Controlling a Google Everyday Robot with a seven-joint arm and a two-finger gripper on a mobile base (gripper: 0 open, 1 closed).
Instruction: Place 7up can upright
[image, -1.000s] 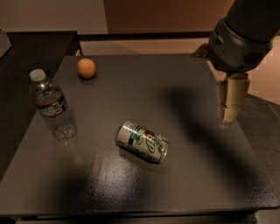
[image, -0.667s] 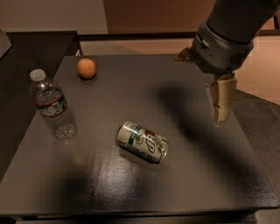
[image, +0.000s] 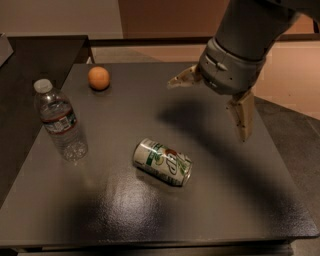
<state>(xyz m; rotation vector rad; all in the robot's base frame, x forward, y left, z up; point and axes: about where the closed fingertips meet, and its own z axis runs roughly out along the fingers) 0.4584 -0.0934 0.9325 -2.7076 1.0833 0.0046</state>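
Found the can lying on its side near the middle of the tabletop, long axis slanting from far left to near right, green lettering and red spot facing up. Same spot and same slant as a second ago; not touched, not upright. Logged the tool hanging above the far right part of the tabletop, beyond the can and to its right, well apart from it. Spread wide, tan fingers splayed, one pointing down toward the tabletop, the other reaching out leftward; nothing between them, nothing held. Shifted since the earlier frames: a second ago parked over the right edge with both fingers showing, now carried leftward and inward, with the second finger showing more fully and the grey arm filling more of the top right corner. Dark shadow on the tabletop beneath the tool, likewise moved leftward toward the centre. Noted the bottle standing upright at the left side, unmoved. Noted the orange at the far left corner, apart from the bottle, unmoved as well.
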